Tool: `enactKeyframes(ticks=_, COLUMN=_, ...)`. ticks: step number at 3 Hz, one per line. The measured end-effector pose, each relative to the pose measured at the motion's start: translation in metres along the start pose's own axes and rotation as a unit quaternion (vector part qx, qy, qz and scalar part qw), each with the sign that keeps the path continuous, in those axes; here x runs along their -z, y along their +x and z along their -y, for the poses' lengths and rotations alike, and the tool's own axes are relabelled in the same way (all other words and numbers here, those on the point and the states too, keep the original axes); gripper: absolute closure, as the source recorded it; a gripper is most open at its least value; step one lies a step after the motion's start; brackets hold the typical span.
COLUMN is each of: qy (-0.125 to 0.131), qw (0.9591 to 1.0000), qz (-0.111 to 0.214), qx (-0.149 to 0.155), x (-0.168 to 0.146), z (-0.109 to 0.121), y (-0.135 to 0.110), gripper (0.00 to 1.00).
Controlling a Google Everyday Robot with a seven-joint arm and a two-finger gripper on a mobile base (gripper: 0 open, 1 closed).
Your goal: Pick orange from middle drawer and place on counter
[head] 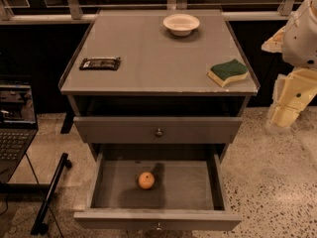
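Note:
The orange [146, 180] lies on the floor of the middle drawer [157, 219], a little left of its centre. The drawer is pulled fully out at the bottom of the view. The counter [153, 58] is the flat grey top of the cabinet above it. My gripper [286, 114] hangs at the right edge of the view, beside the cabinet's right side well above counter height. It is well away from the orange and holds nothing that I can see.
On the counter stand a white bowl [181, 23] at the back, a green-and-yellow sponge [228, 72] at the right front and a dark wrapped bar [100, 63] at the left. The upper knobbed drawer [158, 129] is shut. A laptop [15, 128] and a black stand leg [49, 192] are at the left.

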State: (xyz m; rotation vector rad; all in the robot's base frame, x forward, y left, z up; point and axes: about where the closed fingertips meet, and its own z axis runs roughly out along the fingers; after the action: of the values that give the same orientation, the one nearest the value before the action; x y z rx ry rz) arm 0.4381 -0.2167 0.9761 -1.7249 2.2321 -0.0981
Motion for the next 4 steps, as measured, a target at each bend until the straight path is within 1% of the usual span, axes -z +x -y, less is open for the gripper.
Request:
enactKeyframes(ticks=1, qy=0.0, qw=1.0, qz=0.0, qx=0.0, x=0.0, z=0.0, y=0.0, gripper=0.0)
enactKeyframes(ticks=2, qy=0.017, qw=0.9996, qz=0.018, qx=-0.016, x=-0.007, z=-0.008, y=0.002, gripper=0.0)
enactKeyframes(ticks=3, qy=0.035, qw=0.9941, qz=0.073, qx=-0.072, x=-0.017, z=-0.053, y=-0.005, gripper=0.0)
enactKeyframes(ticks=4, qy=0.02, qw=0.981, qz=0.134, qx=-0.138, x=-0.06, z=-0.094, y=-0.008, gripper=0.0)
